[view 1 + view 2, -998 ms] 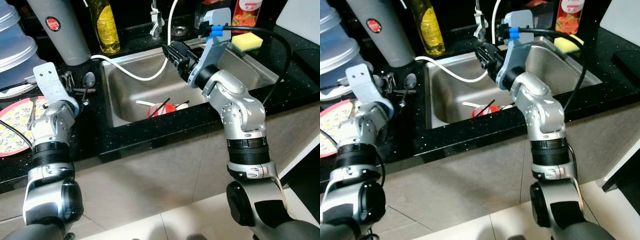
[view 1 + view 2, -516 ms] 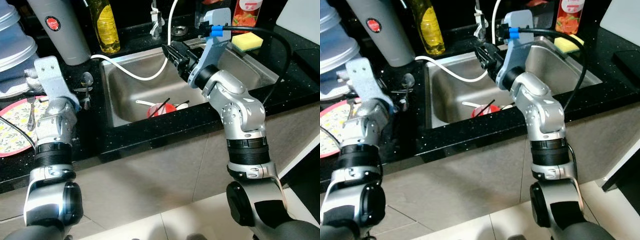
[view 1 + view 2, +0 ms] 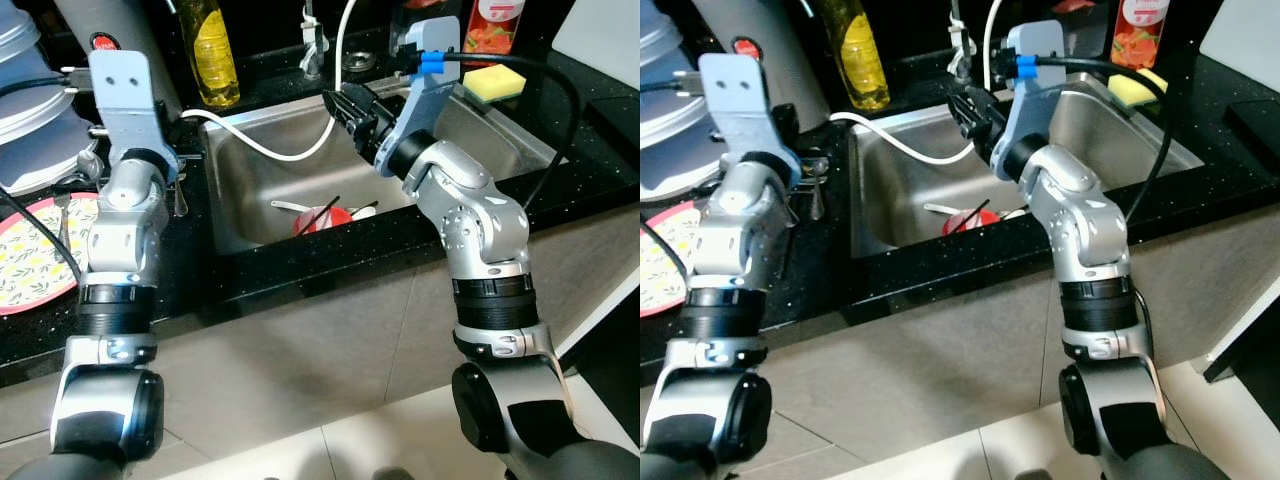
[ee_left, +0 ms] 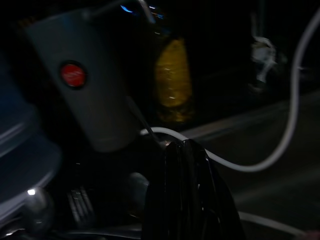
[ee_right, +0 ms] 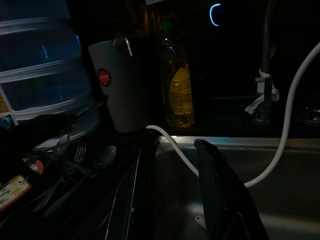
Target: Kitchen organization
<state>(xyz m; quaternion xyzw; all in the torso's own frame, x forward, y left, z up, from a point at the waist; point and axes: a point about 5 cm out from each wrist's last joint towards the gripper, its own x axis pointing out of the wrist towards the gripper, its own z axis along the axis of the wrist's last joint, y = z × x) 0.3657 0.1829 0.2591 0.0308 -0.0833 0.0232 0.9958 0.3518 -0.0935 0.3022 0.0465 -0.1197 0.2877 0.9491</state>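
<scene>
Cutlery [image 3: 815, 190], forks and a spoon, lies on the black counter left of the steel sink [image 3: 250, 190]. My left gripper [image 4: 185, 147] is raised just above that cutlery, pointing at the grey jug [image 4: 85, 100]. Its fingers look pressed together, and I cannot make out anything between them. In the sink sit a red bowl [image 3: 325, 218], dark chopsticks and a white spoon. My right gripper [image 3: 345, 105] hovers open over the sink's back half, near the white hose [image 3: 270, 150]; its two fingers [image 5: 220, 200] stand apart with nothing in them.
A lemon-patterned plate [image 3: 30, 260] and stacked blue containers [image 3: 30, 110] fill the counter at far left. A yellow oil bottle [image 3: 210, 55] stands behind the sink, and a yellow sponge [image 3: 493, 82] lies at its right corner.
My left arm has risen and swung up from beside the plate towards the jug, over the cutlery. The right arm has not moved.
</scene>
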